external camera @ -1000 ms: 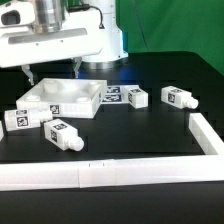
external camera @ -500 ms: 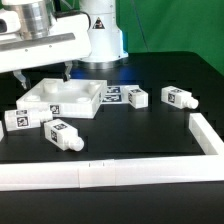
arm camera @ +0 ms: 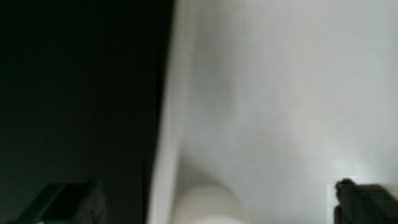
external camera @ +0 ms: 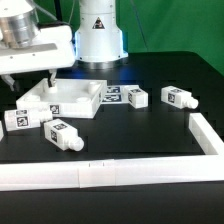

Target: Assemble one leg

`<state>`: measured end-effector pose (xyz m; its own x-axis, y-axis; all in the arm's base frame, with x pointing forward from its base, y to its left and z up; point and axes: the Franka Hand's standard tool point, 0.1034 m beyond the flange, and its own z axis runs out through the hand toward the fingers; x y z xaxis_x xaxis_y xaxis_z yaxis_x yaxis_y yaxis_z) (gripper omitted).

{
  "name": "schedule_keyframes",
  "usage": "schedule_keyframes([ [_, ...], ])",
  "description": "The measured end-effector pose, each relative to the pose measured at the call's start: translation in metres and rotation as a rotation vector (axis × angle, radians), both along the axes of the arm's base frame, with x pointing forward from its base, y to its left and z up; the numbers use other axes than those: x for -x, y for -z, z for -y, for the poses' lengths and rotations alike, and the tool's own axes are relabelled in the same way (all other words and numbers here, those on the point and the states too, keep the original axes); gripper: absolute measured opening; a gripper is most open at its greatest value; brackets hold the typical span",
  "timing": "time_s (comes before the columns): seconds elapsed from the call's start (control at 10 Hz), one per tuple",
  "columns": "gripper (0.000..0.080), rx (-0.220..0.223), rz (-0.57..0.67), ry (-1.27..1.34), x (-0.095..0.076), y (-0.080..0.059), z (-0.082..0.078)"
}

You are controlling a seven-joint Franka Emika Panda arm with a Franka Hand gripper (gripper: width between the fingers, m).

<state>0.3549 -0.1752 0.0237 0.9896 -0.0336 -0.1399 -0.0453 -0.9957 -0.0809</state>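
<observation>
Four legs lie loose on the black table: one [external camera: 24,118] and another [external camera: 62,133] in front of the large white square panel [external camera: 62,97], and two more [external camera: 138,97] [external camera: 180,97] to the exterior view's right of it. All are small white pegs with square tags. My gripper [external camera: 28,80] hangs open and empty just above the panel's far left corner. In the wrist view the gripper [arm camera: 217,205] is open, with dark fingertips [arm camera: 71,203] on either side. The blurred white panel [arm camera: 285,90] fills the space below, with a rounded shape near its edge. No leg shows in the wrist view.
A low white L-shaped fence runs along the table's front [external camera: 110,172] and the exterior view's right side [external camera: 206,135]. A flat tag piece [external camera: 112,94] lies just right of the panel. The robot's white base [external camera: 98,35] stands behind.
My gripper has moved steadily toward the exterior view's left and slightly lower, from over the panel's back edge to its far left corner. The parts have not moved.
</observation>
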Motion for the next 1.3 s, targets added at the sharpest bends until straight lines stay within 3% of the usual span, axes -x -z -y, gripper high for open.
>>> schedule_keyframes([
  [0.3,0.0649,0.002,-0.007,-0.012,0.0097,0.0156,0.0032],
  [0.7,0.0620,0.002,-0.007,-0.015,0.0092,0.0155,0.0030],
  [0.8,0.0441,0.002,-0.007,-0.015,0.0092,0.0155,0.0030],
  [0.9,0.0441,0.002,-0.007,-0.015,0.0092,0.0155,0.0030],
  [1.0,0.0254,0.002,-0.007,-0.015,0.0092,0.0155,0.0030],
  [1.1,0.0119,0.002,-0.007,-0.015,0.0092,0.0155,0.0030],
  [1.2,0.0119,0.001,-0.007,-0.020,0.0092,0.0155,0.0028],
  [1.3,0.0054,0.001,-0.007,-0.023,0.0090,0.0155,0.0028],
])
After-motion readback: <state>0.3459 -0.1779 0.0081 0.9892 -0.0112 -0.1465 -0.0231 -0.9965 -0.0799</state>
